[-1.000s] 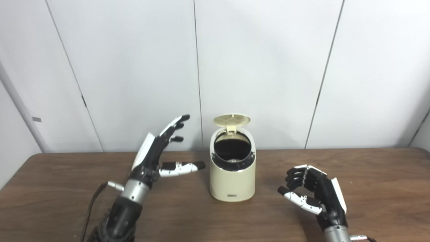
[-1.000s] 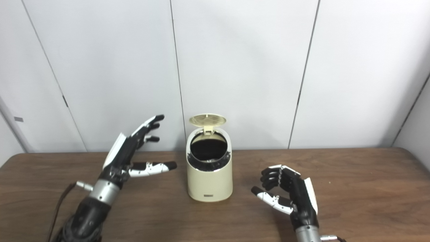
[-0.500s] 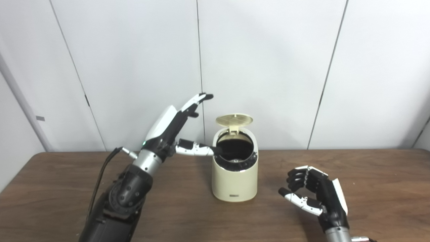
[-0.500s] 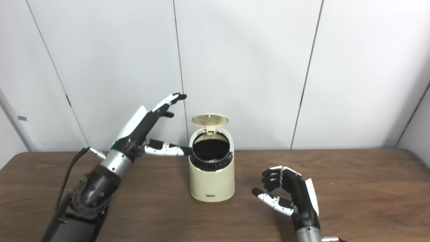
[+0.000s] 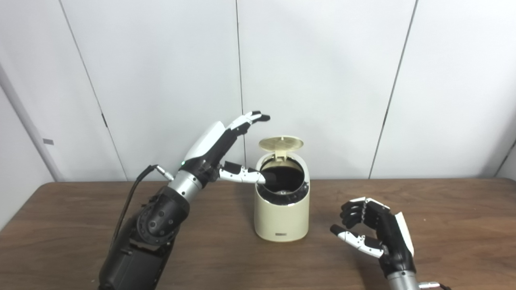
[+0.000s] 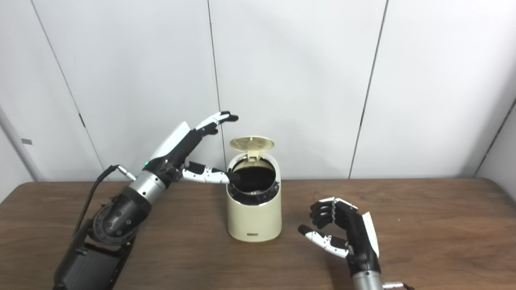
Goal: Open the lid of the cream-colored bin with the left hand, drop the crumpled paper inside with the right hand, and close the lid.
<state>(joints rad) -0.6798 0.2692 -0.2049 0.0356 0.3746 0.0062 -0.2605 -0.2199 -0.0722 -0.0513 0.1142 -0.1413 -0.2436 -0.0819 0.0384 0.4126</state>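
Observation:
The cream-colored bin stands upright mid-table. Its round lid is tipped up and back on its hinge, showing a dark inside. No crumpled paper shows anywhere. My left hand is raised to the left of the bin and open. Its fingers stretch up and right, just above and left of the lid without touching it, and its thumb reaches across the bin's left rim. My right hand hovers low over the table to the right of the bin, fingers loosely curled, thumb apart, holding nothing.
The bin stands on a brown wooden table. White wall panels rise right behind the table's far edge. A dark cable loops off my left forearm.
My left hand has risen from beside the bin and swung right, so its fingers now come close to the open lid and its thumb overlaps the rim. The right hand has barely moved.

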